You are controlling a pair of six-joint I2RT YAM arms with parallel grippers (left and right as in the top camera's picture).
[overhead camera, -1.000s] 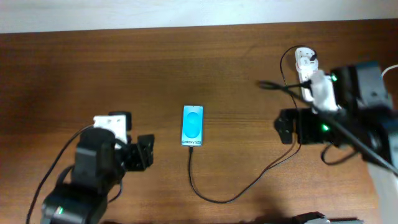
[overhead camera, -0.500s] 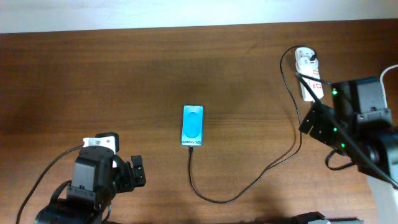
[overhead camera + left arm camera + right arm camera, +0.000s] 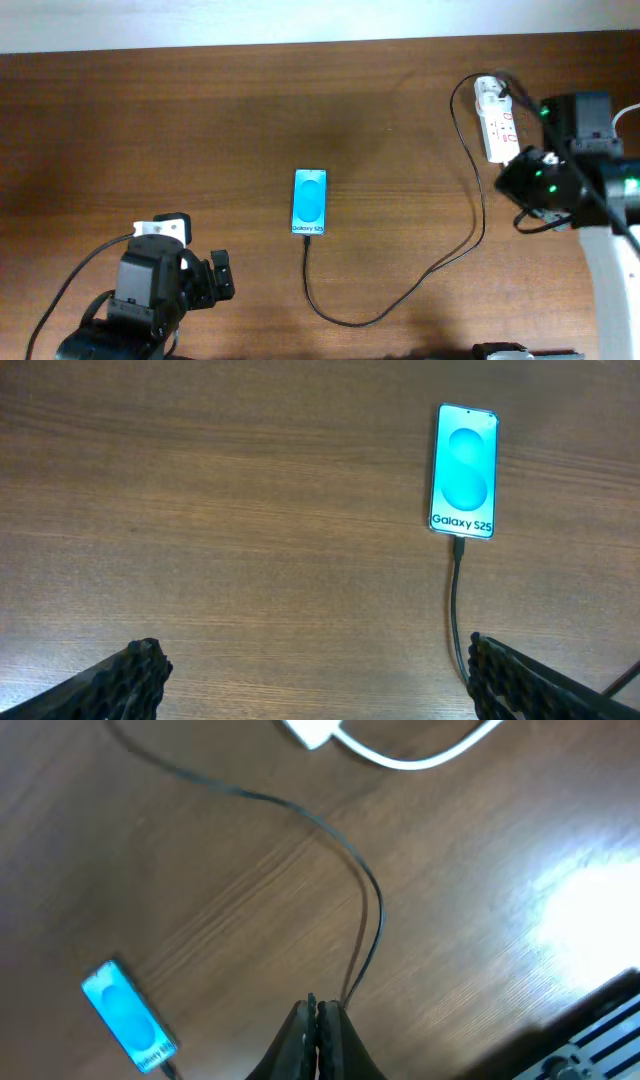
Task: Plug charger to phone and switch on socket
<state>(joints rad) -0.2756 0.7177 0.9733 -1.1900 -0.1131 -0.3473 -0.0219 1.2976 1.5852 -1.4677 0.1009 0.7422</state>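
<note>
The phone [image 3: 310, 201] lies flat mid-table with its blue screen lit; it also shows in the left wrist view [image 3: 465, 470] and the right wrist view [image 3: 125, 1015]. The charger [image 3: 350, 322], a thin black cable, meets the phone's near edge, loops right and runs up to the socket [image 3: 497, 120], a white strip at the far right. My left gripper [image 3: 220, 275] sits open near the front left, well short of the phone, with nothing between its fingertips [image 3: 150, 665]. My right gripper [image 3: 318, 1010] is shut on nothing and hovers beside the cable [image 3: 375, 920], just below the socket.
A thick white cord [image 3: 400, 760] leaves the socket's end toward the right. A white link of the right arm shows at the right edge. Bare brown table [image 3: 200, 130] spreads around the phone.
The right gripper has shut and its arm has drawn back from the socket toward the right. The left arm has pulled back toward the near edge, its jaws opening, and then held still.
</note>
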